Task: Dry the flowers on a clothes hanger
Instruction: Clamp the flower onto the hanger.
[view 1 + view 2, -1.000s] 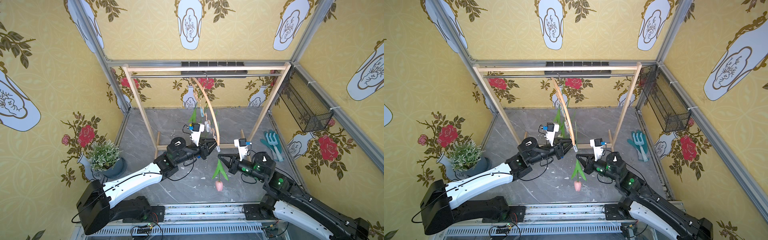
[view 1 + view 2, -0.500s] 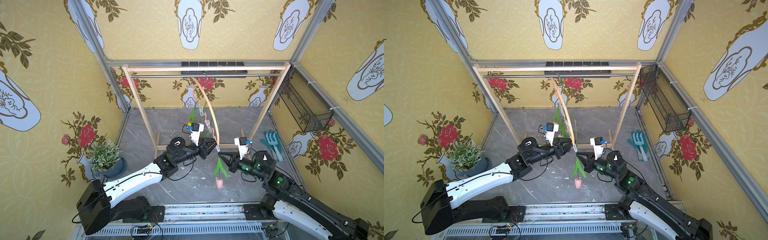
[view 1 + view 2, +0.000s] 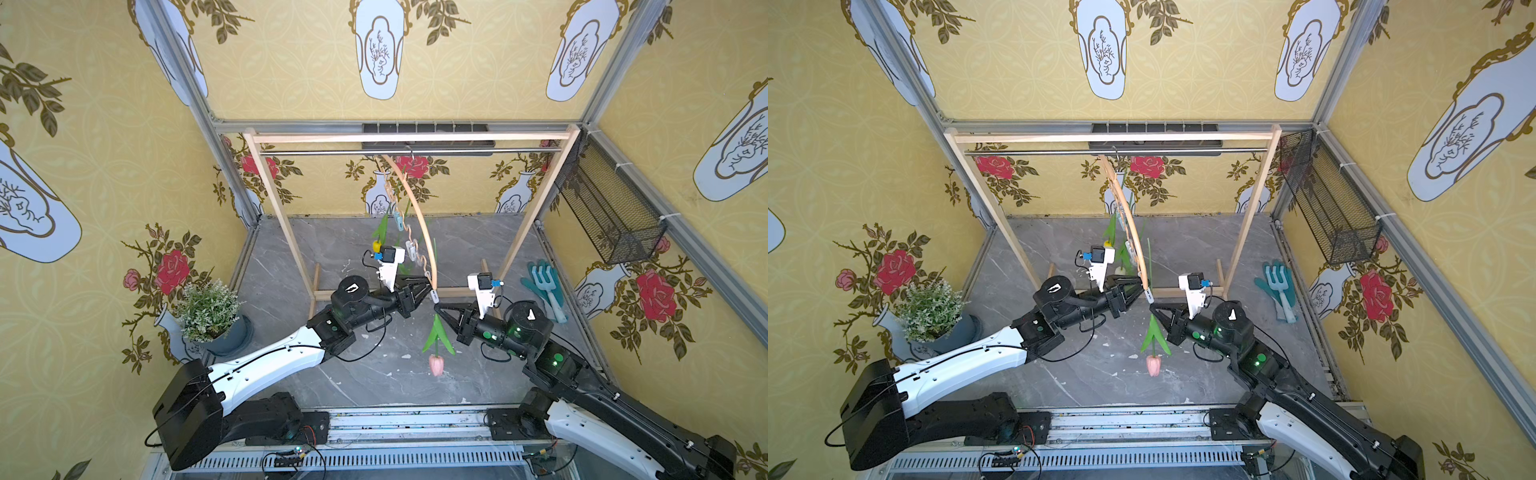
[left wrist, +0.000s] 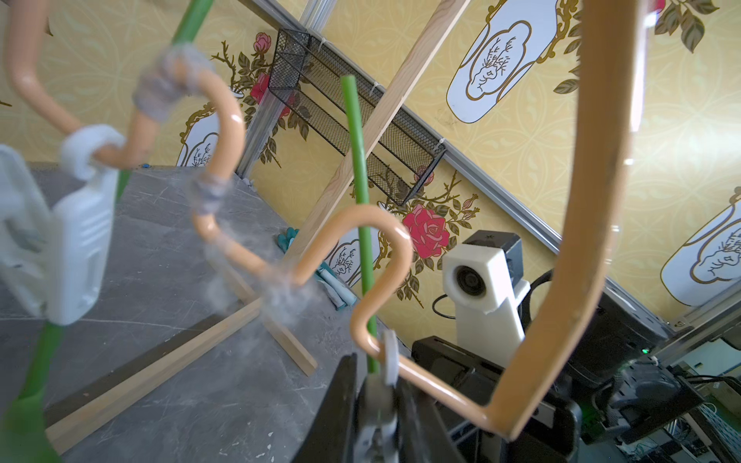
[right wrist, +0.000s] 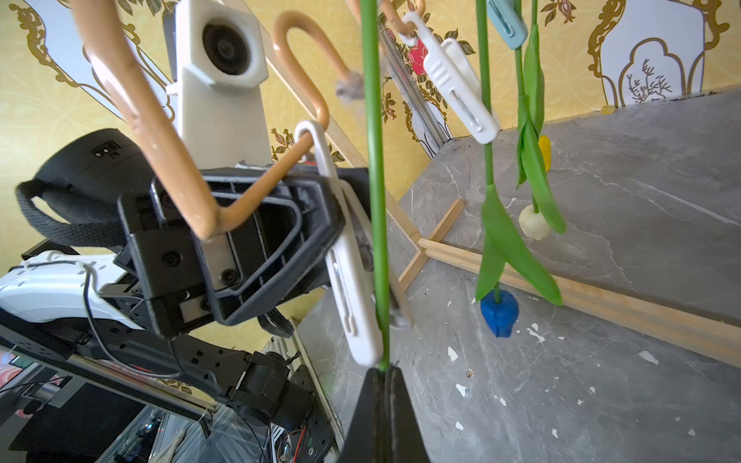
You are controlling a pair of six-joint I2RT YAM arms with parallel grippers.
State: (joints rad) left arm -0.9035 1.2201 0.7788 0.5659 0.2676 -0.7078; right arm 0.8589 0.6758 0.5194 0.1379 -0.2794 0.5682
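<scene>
The clothes hanger [image 3: 419, 224] [image 3: 1133, 232] hangs from the rack's rail, turned edge-on. My left gripper [image 3: 430, 291] [image 4: 377, 385] is shut on the white clothespin [image 3: 434, 296] [image 5: 353, 288] at its near end. My right gripper [image 3: 437, 308] [image 5: 384, 371] is shut on the stem [image 5: 375, 160] of the pink tulip [image 3: 436, 365] [image 3: 1153, 365], whose head hangs below. The stem rises tight against that pin; whether it sits inside the pin I cannot tell. Blue [image 5: 498, 312], white [image 5: 533, 226] and yellow [image 5: 544, 146] tulips hang from the other pins.
The wooden rack [image 3: 407, 137] spans the back, its foot bars on the grey floor. A potted plant [image 3: 208, 309] stands at the left. Gloves with a garden fork [image 3: 544, 286] lie at the right, under a wire basket [image 3: 611, 216] on the wall.
My right gripper has carried the pink tulip slightly up and left, bringing its stem against the white clothespin. The left gripper has stayed on the pin.
</scene>
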